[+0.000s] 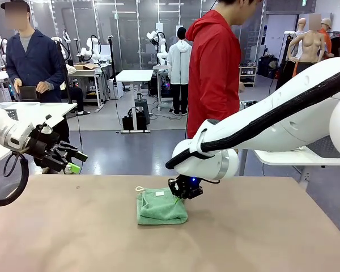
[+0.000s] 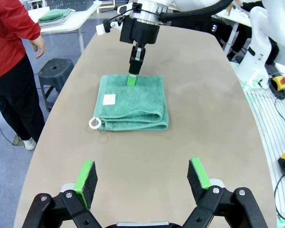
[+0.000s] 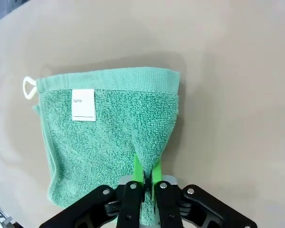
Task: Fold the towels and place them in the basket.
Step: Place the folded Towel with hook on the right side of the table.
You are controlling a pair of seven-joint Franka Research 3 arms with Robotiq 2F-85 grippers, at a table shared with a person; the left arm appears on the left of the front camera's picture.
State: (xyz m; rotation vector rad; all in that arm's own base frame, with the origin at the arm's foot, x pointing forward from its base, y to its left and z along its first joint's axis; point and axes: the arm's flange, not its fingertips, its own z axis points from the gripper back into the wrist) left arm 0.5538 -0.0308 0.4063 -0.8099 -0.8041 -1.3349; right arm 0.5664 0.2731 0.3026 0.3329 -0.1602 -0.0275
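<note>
Across the tan table, my right pincer clamps the green towel at its one-o'clock edge, soft, light, likely floppy, while my left pincer gapes apart.

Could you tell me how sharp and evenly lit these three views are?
Front view: even light, the folded mint green terry towel sharp, faint shadow beneath. Left wrist view: wide-angle bend bows the tan table's edges. Right wrist view: weave crisp, soft shadow beside the towel.
</note>
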